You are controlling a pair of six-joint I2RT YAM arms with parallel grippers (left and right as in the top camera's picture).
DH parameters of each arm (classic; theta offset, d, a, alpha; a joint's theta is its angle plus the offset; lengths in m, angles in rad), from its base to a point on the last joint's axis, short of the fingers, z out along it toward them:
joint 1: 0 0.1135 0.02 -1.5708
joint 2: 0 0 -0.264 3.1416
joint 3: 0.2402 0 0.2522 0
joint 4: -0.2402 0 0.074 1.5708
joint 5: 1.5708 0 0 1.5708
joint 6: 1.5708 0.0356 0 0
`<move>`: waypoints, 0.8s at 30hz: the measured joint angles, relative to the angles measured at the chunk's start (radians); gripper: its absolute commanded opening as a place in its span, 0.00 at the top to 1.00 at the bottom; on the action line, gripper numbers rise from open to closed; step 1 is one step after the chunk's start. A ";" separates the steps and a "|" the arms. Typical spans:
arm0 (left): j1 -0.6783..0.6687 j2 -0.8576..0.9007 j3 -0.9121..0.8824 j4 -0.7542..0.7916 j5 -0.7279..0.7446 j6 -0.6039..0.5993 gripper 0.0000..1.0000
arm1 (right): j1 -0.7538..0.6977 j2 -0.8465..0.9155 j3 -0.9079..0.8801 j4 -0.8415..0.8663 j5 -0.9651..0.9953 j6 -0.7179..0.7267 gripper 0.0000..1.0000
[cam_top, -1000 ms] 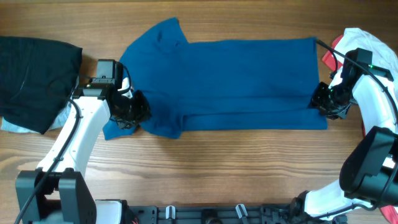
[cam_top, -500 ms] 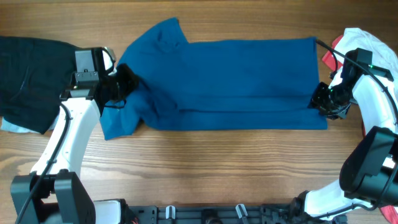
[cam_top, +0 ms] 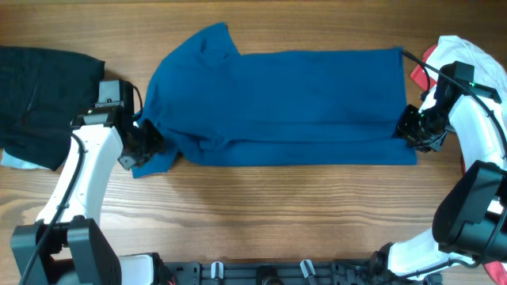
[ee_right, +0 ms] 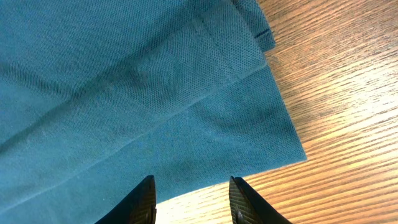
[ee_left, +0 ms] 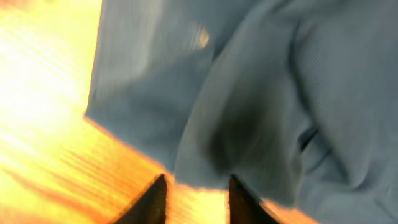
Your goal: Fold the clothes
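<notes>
Middle: deep-blue fabric polo shirt (cam_top: 293, 103), spread on wooden bench (cam_top: 277, 210)
Left end: black crumpled garment (cam_top: 43, 99)
Right end: red-and-white top (cam_top: 466, 49)

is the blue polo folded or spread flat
Partly folded: the blue polo has one long side doubled over, a layered edge running along its length.

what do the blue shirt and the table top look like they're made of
Blue shirt: looks like a soft knit, maybe piqué cotton, matte; the right wrist view shows a fine dotted texture and stitched hem. Table: wood or wood-look laminate, slight sheen; grain streaks show, which one is unclear.
</notes>
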 measured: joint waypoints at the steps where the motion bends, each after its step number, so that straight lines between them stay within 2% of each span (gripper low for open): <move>1: 0.000 0.000 -0.003 0.023 -0.006 0.000 0.90 | 0.000 0.000 0.000 0.000 0.000 0.000 0.62; 15: 0.000 0.010 -0.254 0.282 -0.003 0.004 0.89 | 0.000 0.000 0.000 0.000 0.003 0.000 0.62; 18: 0.000 0.010 -0.292 0.302 -0.007 0.004 0.90 | 0.000 0.000 0.000 0.000 0.003 0.000 0.62; 21: 0.000 0.010 -0.315 0.307 -0.031 0.003 0.82 | 0.000 0.000 0.000 0.000 0.003 0.000 0.62; 24: 0.011 0.011 -0.315 0.301 -0.066 -0.021 0.82 | 0.000 0.000 0.000 0.000 0.003 0.000 0.62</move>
